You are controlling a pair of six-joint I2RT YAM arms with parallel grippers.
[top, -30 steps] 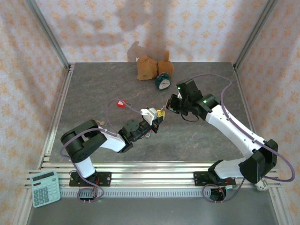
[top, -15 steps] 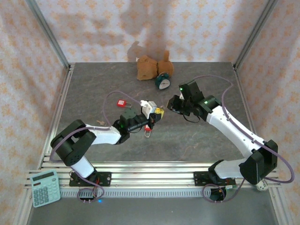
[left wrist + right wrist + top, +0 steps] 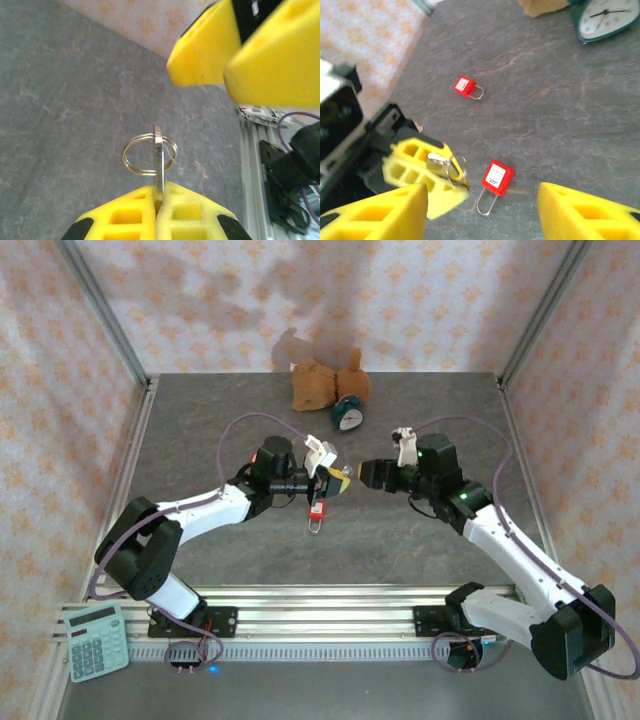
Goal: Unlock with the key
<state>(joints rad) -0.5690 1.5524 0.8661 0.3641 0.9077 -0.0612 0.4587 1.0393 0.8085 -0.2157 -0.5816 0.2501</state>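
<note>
1. Padlock (image 3: 318,507), the landmark: a small red body lying flat on the table. Its long axis runs near to far, with the shackle toward the arm bases and the body end toward the far wall.
2. Left gripper (image 3: 335,480): just beyond the padlock's body end. The yellow fingers (image 3: 190,210) are pressed together on the key.
3. Key (image 3: 158,170): a thin silvery sliver seen edge-on, clamped at one end. It juts past the fingertips with its wire ring (image 3: 137,159) hanging free, and its long axis points away from the padlock's left side toward item 4.
4. Right gripper (image 3: 370,472): up and right of the padlock. Its jaws are spread with nothing between them, facing the key's free end.
5. Deciding relation: the key lies crosswise to the padlock's long axis. The left arm is nearer the padlock and the right claw is nearer the key's free end, so a handover or re-aim seems needed. The keyhole cannot be made out.
</note>
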